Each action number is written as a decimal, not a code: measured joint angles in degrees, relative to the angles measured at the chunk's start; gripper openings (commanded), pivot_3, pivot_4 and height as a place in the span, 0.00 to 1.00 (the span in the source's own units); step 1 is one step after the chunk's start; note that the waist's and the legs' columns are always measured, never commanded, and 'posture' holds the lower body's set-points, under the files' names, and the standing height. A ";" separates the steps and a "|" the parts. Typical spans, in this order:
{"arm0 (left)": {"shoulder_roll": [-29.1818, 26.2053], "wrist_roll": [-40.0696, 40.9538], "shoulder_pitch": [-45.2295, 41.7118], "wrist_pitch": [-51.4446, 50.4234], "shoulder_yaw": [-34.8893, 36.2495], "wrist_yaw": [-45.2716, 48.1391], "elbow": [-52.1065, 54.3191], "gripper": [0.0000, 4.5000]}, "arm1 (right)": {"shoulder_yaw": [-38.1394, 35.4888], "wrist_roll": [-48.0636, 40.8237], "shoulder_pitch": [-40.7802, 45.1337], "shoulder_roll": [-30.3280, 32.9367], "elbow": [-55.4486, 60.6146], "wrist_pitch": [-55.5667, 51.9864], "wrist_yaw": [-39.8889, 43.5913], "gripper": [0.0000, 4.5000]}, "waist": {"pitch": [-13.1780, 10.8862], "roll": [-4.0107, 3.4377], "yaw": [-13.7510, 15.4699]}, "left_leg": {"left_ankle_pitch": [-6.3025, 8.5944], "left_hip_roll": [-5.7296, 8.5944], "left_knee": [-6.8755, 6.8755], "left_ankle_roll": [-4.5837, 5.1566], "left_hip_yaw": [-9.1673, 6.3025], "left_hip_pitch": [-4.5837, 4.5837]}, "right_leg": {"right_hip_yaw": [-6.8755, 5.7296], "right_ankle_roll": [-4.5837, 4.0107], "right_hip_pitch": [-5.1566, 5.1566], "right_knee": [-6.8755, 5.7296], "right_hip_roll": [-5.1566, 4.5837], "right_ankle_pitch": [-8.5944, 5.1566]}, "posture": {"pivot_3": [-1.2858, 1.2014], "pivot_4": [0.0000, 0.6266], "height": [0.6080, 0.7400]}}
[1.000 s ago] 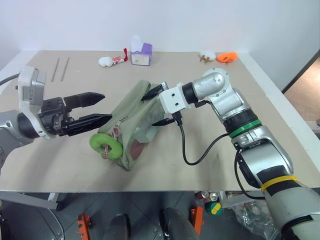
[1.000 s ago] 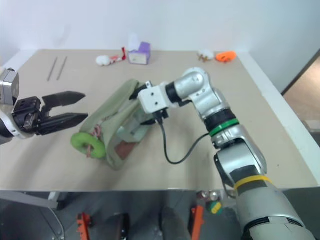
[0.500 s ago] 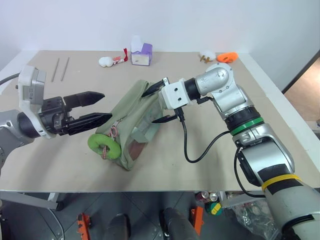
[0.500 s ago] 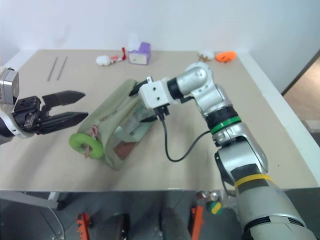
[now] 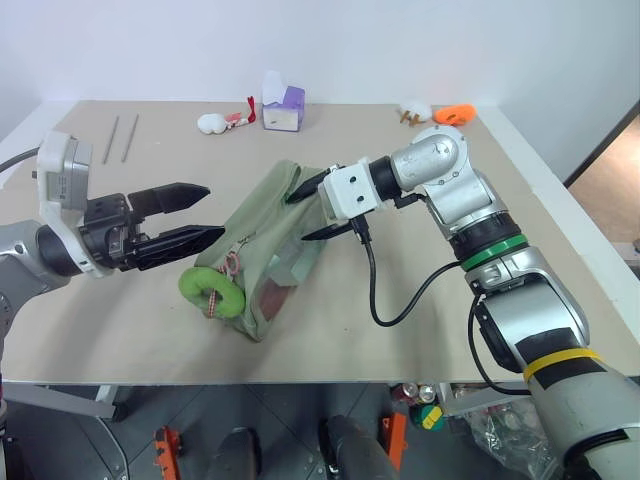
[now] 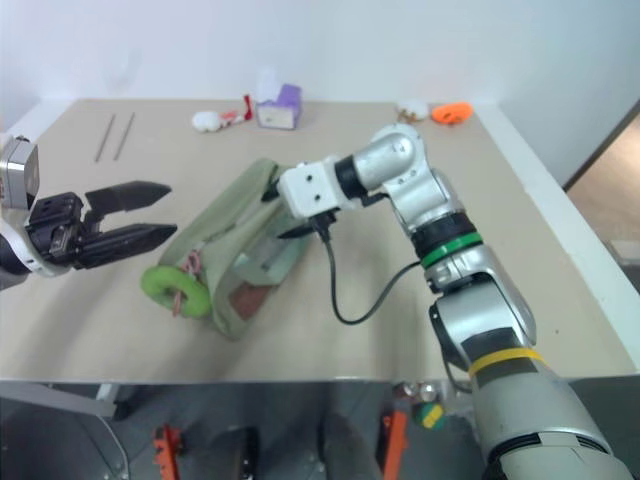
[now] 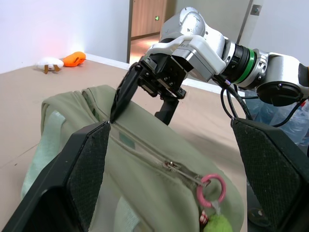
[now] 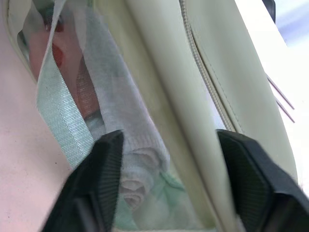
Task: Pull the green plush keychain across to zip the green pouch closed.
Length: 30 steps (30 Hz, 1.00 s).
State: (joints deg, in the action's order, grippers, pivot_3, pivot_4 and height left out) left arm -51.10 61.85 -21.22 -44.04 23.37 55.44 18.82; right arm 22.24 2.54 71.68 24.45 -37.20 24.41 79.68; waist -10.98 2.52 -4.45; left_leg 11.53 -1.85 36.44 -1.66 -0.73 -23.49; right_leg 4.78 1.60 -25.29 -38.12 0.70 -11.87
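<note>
Right end effector [image 5: 312, 206] narrower around soft pouch [image 5: 262, 262]

light: bright, even, soft shadows | left eye view: sharp | right eye view: blurred | right wrist view: close, blurred, washed out

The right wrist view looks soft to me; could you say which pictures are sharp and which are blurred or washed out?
Right wrist view: green pouch close and soft, the corner beyond bleached white. Left wrist view: zipper and pink ring crisp, near fingers sharp. Left eye view: even light, faint shadows, green plush keychain sharp.
</note>
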 measured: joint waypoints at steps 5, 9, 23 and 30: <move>0.02 0.02 0.00 0.00 0.00 0.00 0.00 0.92 | -0.14 0.02 0.00 0.09 0.00 0.00 0.06 0.03 | 0.00 0.00 0.00 | 0.00 0.00 -0.01 0.00 -0.01 0.00 | -0.01 -0.02 0.00 0.00 0.00 -0.01 | 0.52 0.24 1.00; 0.03 0.04 0.00 0.00 0.00 0.00 0.00 0.92 | -0.14 0.04 0.00 0.09 -0.04 0.02 0.12 0.01 | 0.00 0.00 0.00 | 0.00 0.00 -0.01 0.00 -0.03 0.00 | -0.03 -0.02 0.00 0.00 0.00 -0.01 | 0.52 0.24 1.00; 0.67 1.14 0.19 0.23 0.41 -1.16 0.32 0.92 | -0.16 2.73 1.17 0.37 -1.49 0.27 -3.29 0.01 | 0.00 0.00 0.02 | -0.01 0.01 -0.01 -0.01 -0.06 -0.02 | -0.04 -0.02 0.01 0.00 -0.01 -0.02 | 0.52 0.24 1.00; 1.49 1.64 2.06 0.43 1.44 -1.97 1.74 0.92 | -1.23 5.33 0.65 6.21 2.61 -5.55 -6.92 0.01 | -0.02 -0.03 0.28 | -0.01 0.09 -0.01 -0.02 -0.17 -0.13 | -0.05 0.06 -0.01 0.00 -0.05 -0.14 | 0.52 0.24 1.00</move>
State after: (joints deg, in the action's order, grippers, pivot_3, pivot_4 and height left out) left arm -49.61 63.48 -19.16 -43.61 24.81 53.46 20.55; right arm 21.01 7.87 72.33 30.67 -34.58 18.85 72.76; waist -11.00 2.50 -4.17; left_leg 11.52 -1.76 36.43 -1.67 -0.90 -23.61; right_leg 4.73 1.66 -25.30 -38.12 0.65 -12.01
